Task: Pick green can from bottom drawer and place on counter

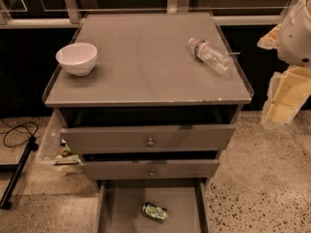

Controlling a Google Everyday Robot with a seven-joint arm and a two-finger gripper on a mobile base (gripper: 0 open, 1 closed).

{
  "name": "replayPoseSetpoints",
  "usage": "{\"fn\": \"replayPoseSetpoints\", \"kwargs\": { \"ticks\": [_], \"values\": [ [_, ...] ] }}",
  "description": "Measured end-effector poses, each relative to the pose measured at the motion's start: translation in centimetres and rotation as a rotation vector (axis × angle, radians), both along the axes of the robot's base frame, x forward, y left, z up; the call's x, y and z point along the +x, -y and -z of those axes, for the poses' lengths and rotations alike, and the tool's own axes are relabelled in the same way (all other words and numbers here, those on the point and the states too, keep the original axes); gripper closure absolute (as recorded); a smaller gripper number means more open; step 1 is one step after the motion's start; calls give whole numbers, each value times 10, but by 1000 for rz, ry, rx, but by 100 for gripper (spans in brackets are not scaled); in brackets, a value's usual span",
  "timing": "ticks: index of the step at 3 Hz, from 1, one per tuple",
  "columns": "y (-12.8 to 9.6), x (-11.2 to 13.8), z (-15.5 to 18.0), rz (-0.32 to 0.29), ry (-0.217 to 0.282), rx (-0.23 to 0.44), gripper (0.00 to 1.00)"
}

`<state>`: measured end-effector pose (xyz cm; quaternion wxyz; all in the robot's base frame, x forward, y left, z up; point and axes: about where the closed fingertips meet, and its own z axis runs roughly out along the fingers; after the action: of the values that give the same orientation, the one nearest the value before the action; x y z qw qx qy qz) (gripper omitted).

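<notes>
Look down at the bottom of the picture. The small shiny green metal can (pixel 154 211) lies on its side on the flat floor of the deep grey bottom drawer (pixel 116 213). That drawer is pulled out toward you. The can sits a little right of the middle. It does not touch the side walls.

Above it you see two more grey drawers, each with a small round knob. The middle drawer (pixel 184 169) and the top drawer (pixel 107 139) are both pulled out a little.

On top is the wide flat grey counter (pixel 146 76) with a thin raised rim. A round white bowl (pixel 77 58) stands upright near its left edge. A clear plastic water bottle (pixel 210 55) lies on its side near the middle of the right edge. The bowl and the bottle are well apart.

Your gripper (pixel 282 101) is the pale yellow part at the far right edge of the picture. It hangs in the air beside the right side of the cabinet, over the speckled stone floor (pixel 262 188). It is well apart from the can and holds nothing that you can see. It is spread wide open.
</notes>
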<state>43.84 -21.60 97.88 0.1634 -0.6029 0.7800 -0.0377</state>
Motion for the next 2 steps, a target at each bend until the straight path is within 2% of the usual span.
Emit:
{"fn": "replayPoseSetpoints", "kwargs": {
  "ticks": [1, 2],
  "values": [
    [0, 0, 0, 0, 0, 0, 0],
    [0, -1, 16, 9, -18, 5, 0]
  ]
}}
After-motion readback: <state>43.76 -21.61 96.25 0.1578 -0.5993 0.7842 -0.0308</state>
